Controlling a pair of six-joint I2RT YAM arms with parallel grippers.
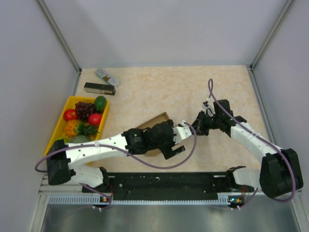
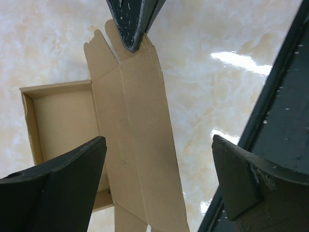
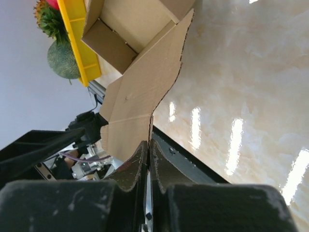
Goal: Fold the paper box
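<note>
Right arm (image 1: 247,137) extended, jaws pinching paper box (image 3: 140,92)

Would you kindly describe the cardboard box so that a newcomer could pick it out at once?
On the marble-patterned table, find the yellow fruit tray at the left. To its right, mid-table, lies the paper box: plain brown cardboard, half folded and open, unlike the slim black box and white packet farther back.
</note>
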